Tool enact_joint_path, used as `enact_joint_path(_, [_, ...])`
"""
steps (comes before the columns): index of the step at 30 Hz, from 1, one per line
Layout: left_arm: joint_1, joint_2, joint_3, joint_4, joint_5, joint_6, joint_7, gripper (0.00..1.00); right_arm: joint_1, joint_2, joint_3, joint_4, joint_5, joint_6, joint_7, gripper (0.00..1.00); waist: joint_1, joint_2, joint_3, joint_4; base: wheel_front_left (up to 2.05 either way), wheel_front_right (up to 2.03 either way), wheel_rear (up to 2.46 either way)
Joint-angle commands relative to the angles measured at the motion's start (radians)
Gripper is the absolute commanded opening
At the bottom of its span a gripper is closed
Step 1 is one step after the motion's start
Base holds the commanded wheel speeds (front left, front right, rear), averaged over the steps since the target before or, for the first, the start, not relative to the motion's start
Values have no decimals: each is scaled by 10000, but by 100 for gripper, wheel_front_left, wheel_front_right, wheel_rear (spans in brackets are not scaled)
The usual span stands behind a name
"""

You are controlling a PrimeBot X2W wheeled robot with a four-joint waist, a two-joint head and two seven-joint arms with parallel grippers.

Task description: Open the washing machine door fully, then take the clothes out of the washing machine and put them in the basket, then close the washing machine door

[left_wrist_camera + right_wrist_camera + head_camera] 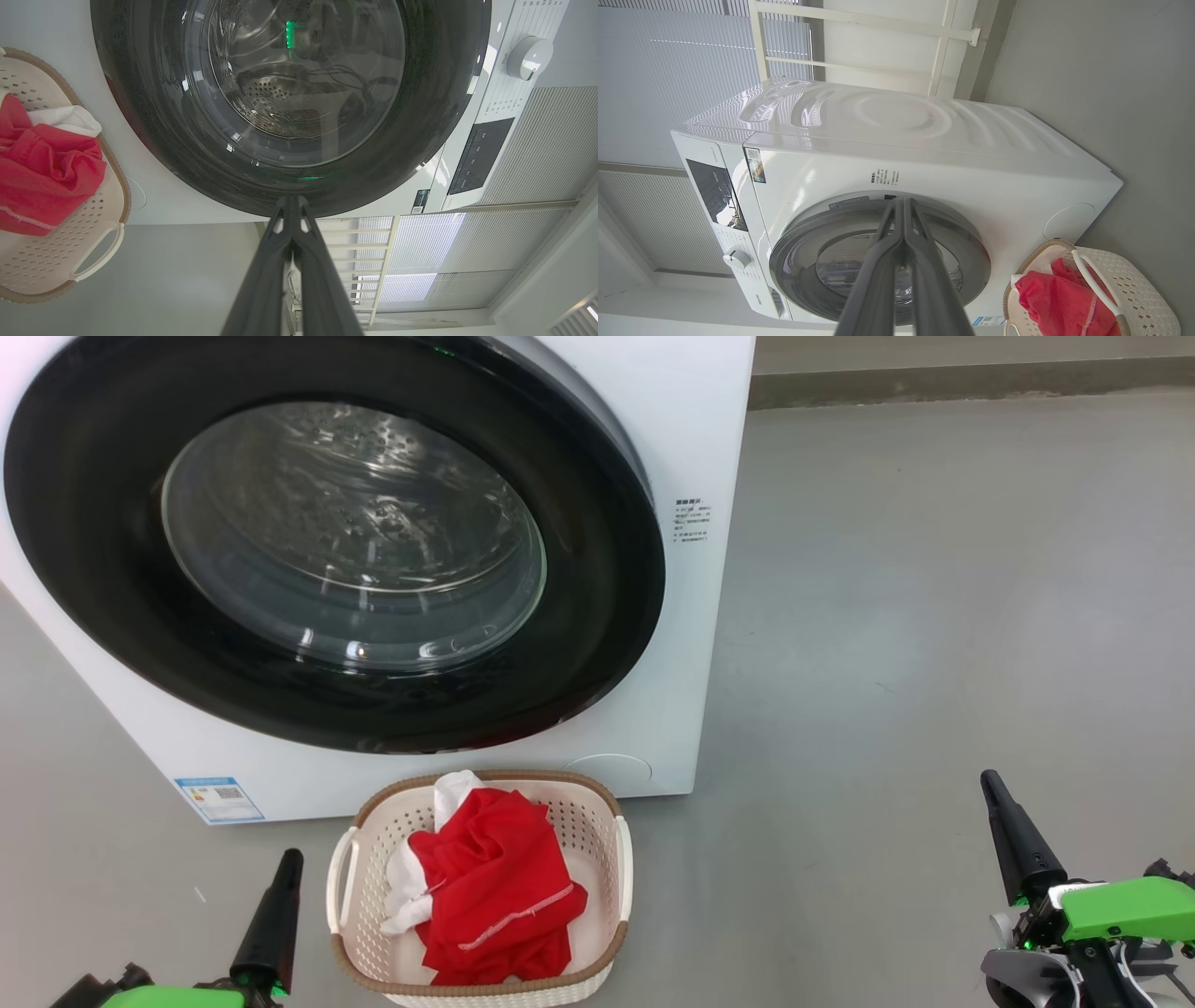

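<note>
Nearest, left gripper (pixel 291 859) and right gripper (pixel 990 782) are seen clenched and empty; the clothes (pixel 495 896) are piled in the basket (pixel 621 868) between them, the washing machine door (pixel 93 541) is shut on the far side, and nothing is judged left to do

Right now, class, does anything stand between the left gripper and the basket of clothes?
Nothing visible does. The left gripper, shut, sits just left of the basket holding the clothes, with just grey floor between them.
</note>
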Motion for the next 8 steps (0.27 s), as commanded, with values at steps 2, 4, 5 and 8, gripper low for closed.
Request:
enact_joint_path(2, [-391, 77, 271, -260, -67, 4, 43, 0, -409, -112, 160, -309, -2, 6, 59, 0, 0, 0, 0, 0, 0, 0, 0])
enact_joint_path(4, [-391, 77, 271, -260, -67, 4, 43, 0, -409, -112, 160, -309, -2, 6, 59, 0, 0, 0, 0, 0, 0, 0, 0])
enact_joint_path(5, [-391, 77, 271, -260, -67, 4, 43, 0, -409, -112, 160, -309, -2, 6, 59, 0, 0, 0, 0, 0, 0, 0, 0])
enact_joint_path(8, [-391, 77, 271, -260, -67, 4, 43, 0, -409, -112, 160, -309, -2, 6, 59, 0, 0, 0, 0, 0, 0, 0, 0])
